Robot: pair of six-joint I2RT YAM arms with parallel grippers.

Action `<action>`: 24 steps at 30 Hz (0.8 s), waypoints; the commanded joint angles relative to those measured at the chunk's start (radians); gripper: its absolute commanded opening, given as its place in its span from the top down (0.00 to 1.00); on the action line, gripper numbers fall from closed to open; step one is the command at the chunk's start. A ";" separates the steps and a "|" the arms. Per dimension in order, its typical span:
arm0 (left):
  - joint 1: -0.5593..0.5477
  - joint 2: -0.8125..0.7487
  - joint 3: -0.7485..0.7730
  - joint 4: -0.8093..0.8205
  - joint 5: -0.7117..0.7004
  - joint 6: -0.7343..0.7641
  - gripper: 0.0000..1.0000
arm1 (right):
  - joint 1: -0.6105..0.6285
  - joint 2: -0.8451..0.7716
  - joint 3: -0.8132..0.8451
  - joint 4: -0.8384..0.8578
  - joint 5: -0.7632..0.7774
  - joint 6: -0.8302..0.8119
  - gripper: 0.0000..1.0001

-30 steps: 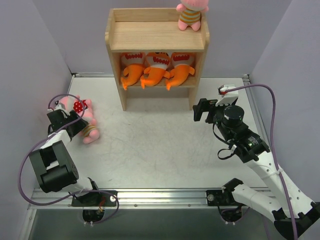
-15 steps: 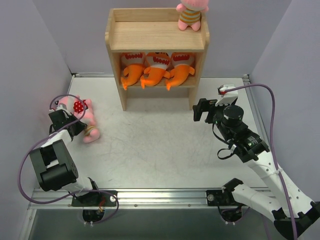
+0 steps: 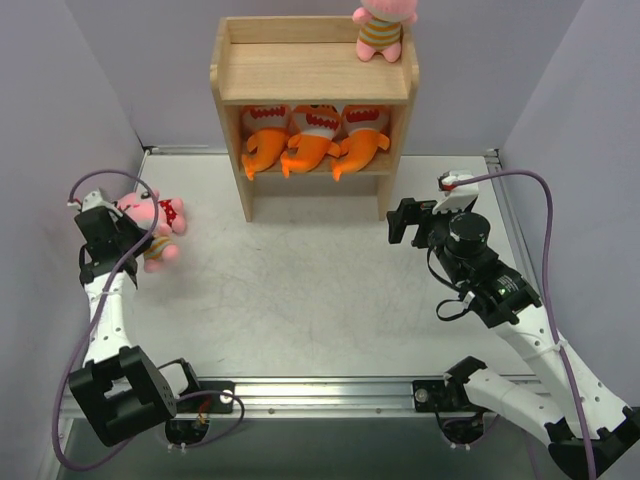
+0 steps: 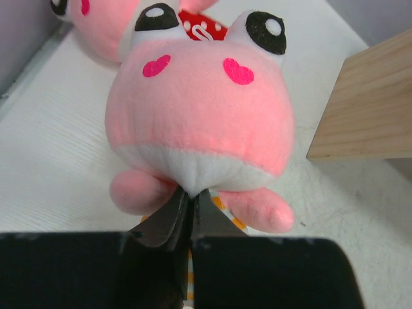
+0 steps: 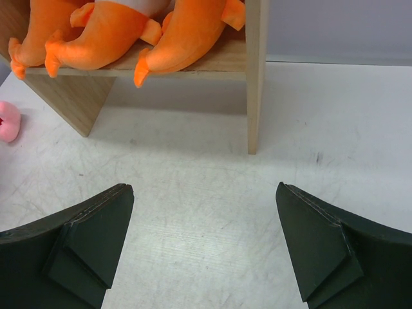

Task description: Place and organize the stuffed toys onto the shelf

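We log: left arm (image 3: 105,300) has swung back; left jaws clamped on striped doll (image 4: 199,122) just under its head; right jaws gaping, empty.

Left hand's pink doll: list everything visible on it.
The striped pink doll is soft plush: big round pink head, two black-and-white eyes, two magenta heart cheeks, a white chin patch and stubby pink arms either side. An orange-striped outfit peeks out below the head. The left hand is shut on it, pinching the fabric just under the chin, face toward the wrist camera. It is at the table's left side, with the polka-dot doll right behind it; whether they touch is unclear.
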 commanded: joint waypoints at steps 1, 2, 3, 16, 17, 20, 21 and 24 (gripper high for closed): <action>-0.003 -0.056 0.136 -0.092 -0.072 0.030 0.97 | 0.002 -0.011 -0.005 0.039 0.020 -0.014 0.02; -0.005 -0.059 0.179 -0.104 -0.069 0.029 0.98 | 0.004 -0.009 -0.004 0.039 0.019 -0.014 0.02; -0.006 -0.061 0.207 -0.122 -0.067 0.024 0.98 | 0.004 -0.009 -0.004 0.037 0.019 -0.014 0.02; -0.247 0.072 0.897 -0.311 -0.253 0.150 0.98 | 0.004 -0.009 0.007 0.027 0.037 -0.021 0.02; -0.320 0.080 0.933 -0.296 -0.283 0.162 0.98 | 0.004 -0.008 0.010 0.027 0.038 -0.021 0.02; -0.406 0.114 1.032 -0.239 -0.377 0.204 0.97 | 0.004 -0.003 0.019 0.019 0.043 -0.022 0.02; -0.493 0.128 1.058 -0.230 -0.394 0.210 0.98 | 0.002 -0.003 0.022 0.019 0.045 -0.022 0.02; -0.607 0.197 1.181 -0.204 -0.457 0.246 0.97 | 0.002 0.003 0.033 0.013 0.045 -0.019 0.02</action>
